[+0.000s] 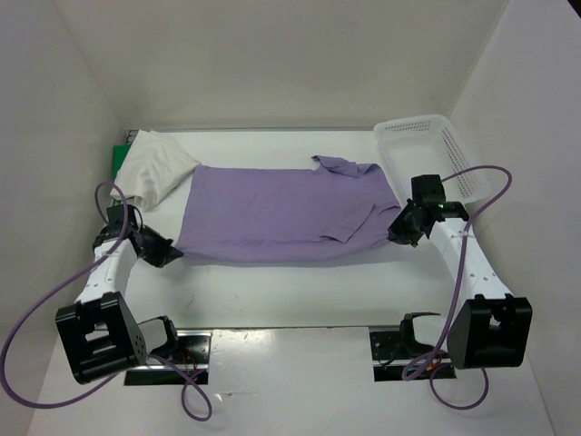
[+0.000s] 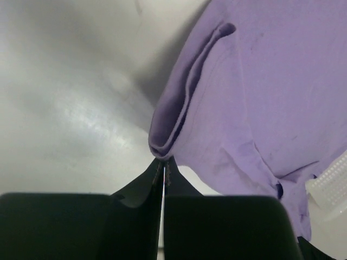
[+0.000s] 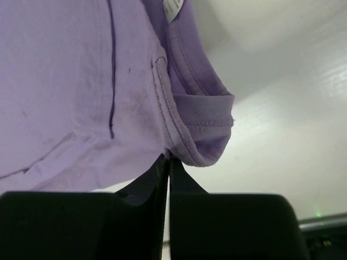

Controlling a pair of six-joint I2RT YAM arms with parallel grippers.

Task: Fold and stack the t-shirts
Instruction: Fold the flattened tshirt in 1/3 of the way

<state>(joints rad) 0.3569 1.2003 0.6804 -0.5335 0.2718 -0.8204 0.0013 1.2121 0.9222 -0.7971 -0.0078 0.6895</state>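
Observation:
The lavender t-shirt (image 1: pixel 272 213) lies spread across the middle of the table, one sleeve folded up at its far right. My left gripper (image 1: pixel 172 252) is shut on the shirt's near-left hem corner; in the left wrist view the gripper (image 2: pixel 163 161) pinches a fold of the purple cloth (image 2: pixel 260 103). My right gripper (image 1: pixel 397 234) is shut on the shirt's near-right edge; in the right wrist view the gripper (image 3: pixel 169 158) pinches the cloth (image 3: pixel 70 92) beside the collar. The white t-shirt (image 1: pixel 154 169) lies bunched at the far left, over the green t-shirt (image 1: pixel 121 154), of which only an edge shows.
A white mesh basket (image 1: pixel 427 150) stands at the far right, just behind my right arm; a corner of it shows in the left wrist view (image 2: pixel 331 184). White walls enclose the table on three sides.

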